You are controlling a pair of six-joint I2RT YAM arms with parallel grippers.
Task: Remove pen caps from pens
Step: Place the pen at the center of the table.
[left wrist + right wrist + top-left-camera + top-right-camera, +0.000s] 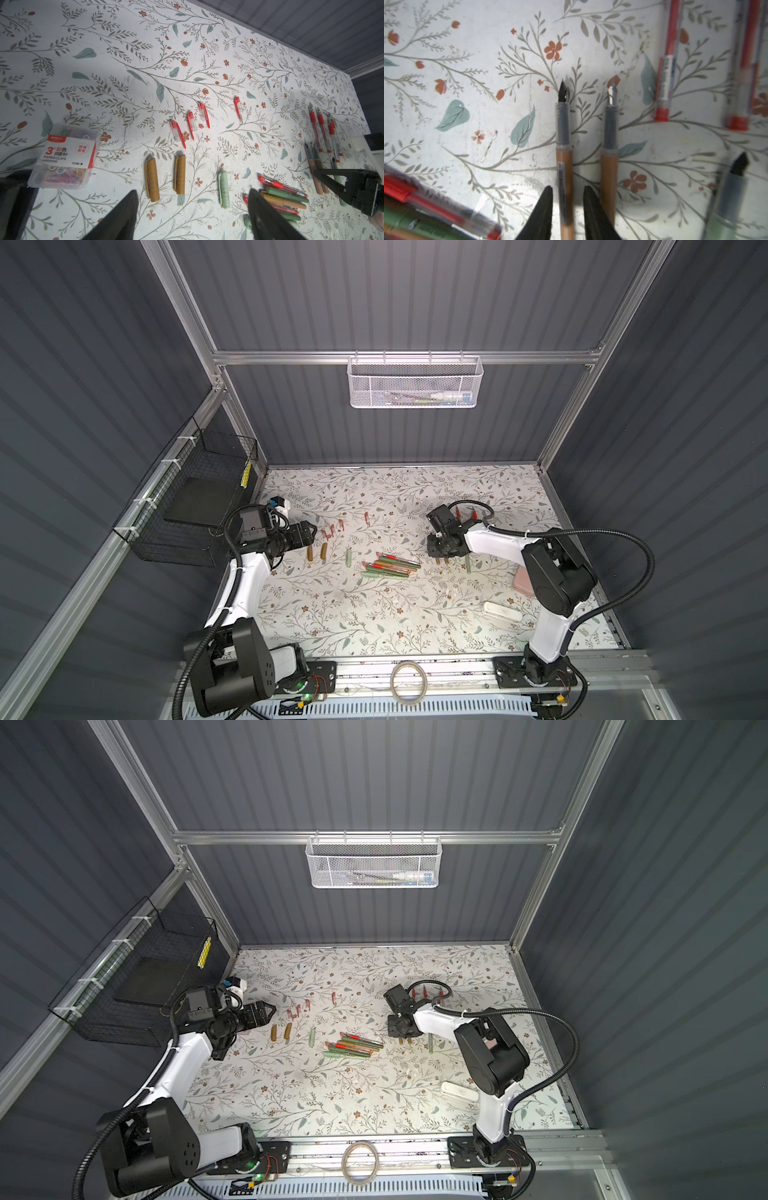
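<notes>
Mustard-brown plastic pen (564,176), slim, capless, black nib bare, lies flat on the floral-papered desk (467,62) between the tips of the right end effector (568,188). Its jaws stand a little apart, with a sliver of desk showing on each side of the barrel, so it flanks the pen without pinching it. Just beside lies a second brown pen with a silver nib (609,164), then a pale-green uncapped pen (729,199) and the thin clear-barrelled red pens (323,128). Near the middle of the desk sits a heap of still-capped green, brown and red pens (388,566). Toward the left arm the pulled caps lie in rows: two brown caps (152,180), one pale-green cap (224,189), four clear caps with red clips (192,124). The left end effector (193,190) hovers over them, spread wide and empty, near a clear box of paper clips (66,153). This looks like the set-down of a finished pen. Next, I judge, one arm must pinch a barrel from the heap while the other pulls its cap straight off
</notes>
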